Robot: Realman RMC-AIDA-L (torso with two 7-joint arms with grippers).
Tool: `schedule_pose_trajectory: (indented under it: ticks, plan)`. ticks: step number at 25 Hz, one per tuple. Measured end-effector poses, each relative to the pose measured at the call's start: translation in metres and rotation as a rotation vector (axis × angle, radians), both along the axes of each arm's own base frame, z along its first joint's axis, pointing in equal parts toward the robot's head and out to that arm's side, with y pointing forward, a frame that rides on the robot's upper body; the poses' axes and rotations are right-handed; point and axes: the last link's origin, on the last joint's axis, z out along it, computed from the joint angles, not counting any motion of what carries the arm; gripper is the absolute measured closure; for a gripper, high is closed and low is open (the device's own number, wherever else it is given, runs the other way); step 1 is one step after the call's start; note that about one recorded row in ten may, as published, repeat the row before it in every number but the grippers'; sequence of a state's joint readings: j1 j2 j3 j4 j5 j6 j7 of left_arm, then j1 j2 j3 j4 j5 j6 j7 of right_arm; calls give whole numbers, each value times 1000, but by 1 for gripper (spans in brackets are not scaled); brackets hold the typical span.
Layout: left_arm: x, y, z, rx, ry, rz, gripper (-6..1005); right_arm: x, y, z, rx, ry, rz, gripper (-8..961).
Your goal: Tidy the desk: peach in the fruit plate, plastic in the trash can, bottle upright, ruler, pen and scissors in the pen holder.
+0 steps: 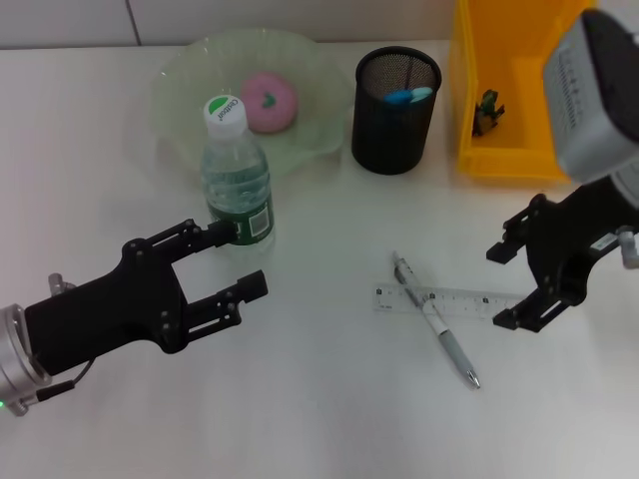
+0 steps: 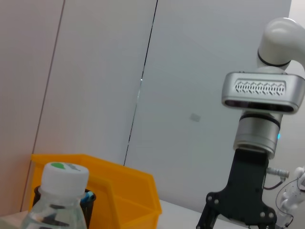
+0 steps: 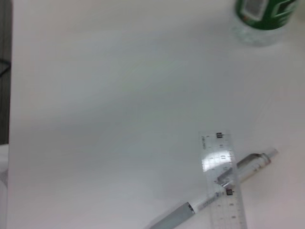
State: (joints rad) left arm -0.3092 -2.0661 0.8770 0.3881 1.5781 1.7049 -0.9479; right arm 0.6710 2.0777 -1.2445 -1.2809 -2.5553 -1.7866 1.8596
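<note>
Head view shows the right tool (image 1: 526, 282) spread wide at right-centre, just beside the clear plastic ruler (image 1: 449, 300) crossing the grey pen (image 1: 434, 319) on the white counter (image 1: 319, 419), seemingly poised to grasp, while the open left tool (image 1: 232, 261) flanks the upright clear green-labelled water bottle (image 1: 237, 175).

Bottle (image 1: 237, 172) stood upright, upper left of centre, white cap w/ green label, just in front of the pale green fruit plate (image 1: 190, 75). Pink peach (image 1: 268, 101) sat in the plate. Black mesh pen holder (image 1: 395, 98) was top centre w/ something blue inside. Yellow bin (image 1: 509, 95) was at upper right, small dark item in it. Left gripper (image 1: 232, 261) at lower left, fingers spread apart, upper one in front of the bottle's label. Right gripper (image 1: 515, 284) at right edge, fingers apart, beside the ruler's end. Clear ruler (image 1: 446, 299) and pen (image 1: 434, 319) lay crossed, centre-right of the white desk (image 1: 319, 419).
</note>
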Motion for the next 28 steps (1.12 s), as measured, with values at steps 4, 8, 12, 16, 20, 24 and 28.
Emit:
schedule_pose_trajectory:
  ticks: [4,8,12,16,20,24,28]
  plan:
    - [1,2,-1,0,5,-2,273,-5,5,-14,-14,46,72,180]
    - [1,3,-1,1,6,-1,273,-10,7,-27,-28,75,117,185]
    - [0,4,-1,0,10,5,273,-12,9,-53,-72,47,153,190]
    - [0,3,-2,0,9,10,274,-13,12,-68,-78,42,167,195]
    - [0,4,-3,-3,10,12,274,-17,14,-82,-79,58,176,200]
    - [0,4,-4,-6,13,11,274,-17,16,-90,-63,53,194,205]
    - [0,4,-4,-5,14,11,274,-17,17,-95,-58,58,190,210]
